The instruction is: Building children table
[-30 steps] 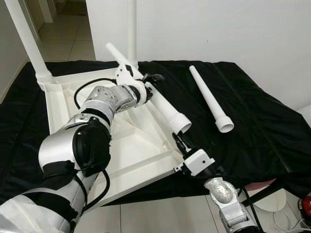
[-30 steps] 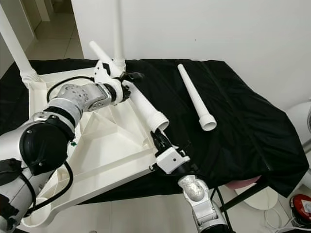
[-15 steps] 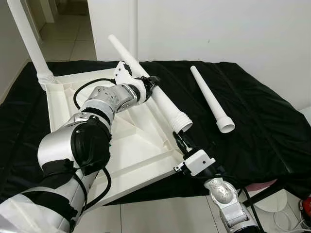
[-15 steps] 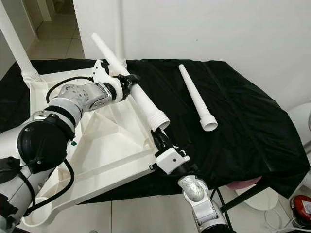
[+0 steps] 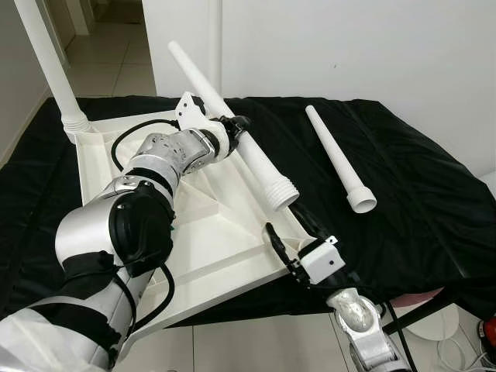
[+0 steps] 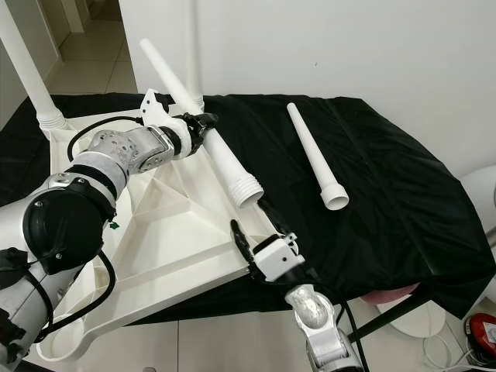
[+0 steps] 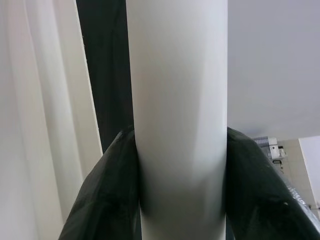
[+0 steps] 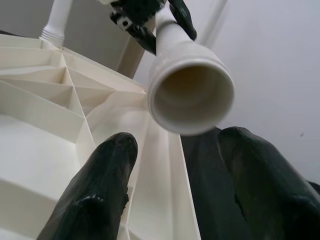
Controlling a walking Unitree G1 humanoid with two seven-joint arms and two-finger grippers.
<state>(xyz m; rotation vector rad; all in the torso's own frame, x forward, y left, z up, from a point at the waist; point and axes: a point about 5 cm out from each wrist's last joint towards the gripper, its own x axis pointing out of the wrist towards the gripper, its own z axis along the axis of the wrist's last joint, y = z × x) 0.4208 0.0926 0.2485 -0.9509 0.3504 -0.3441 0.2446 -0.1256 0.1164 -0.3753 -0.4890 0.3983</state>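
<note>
Spreading since a second ago, your right gripper (image 5: 288, 234) gapes empty at the upturned white plastic tabletop's (image 5: 209, 232) five-o'clock edge, having just let go of the leg; beyond, your left gripper (image 5: 229, 130) clamps the raised white plastic leg (image 5: 246, 151), threaded end hanging above it.
</note>
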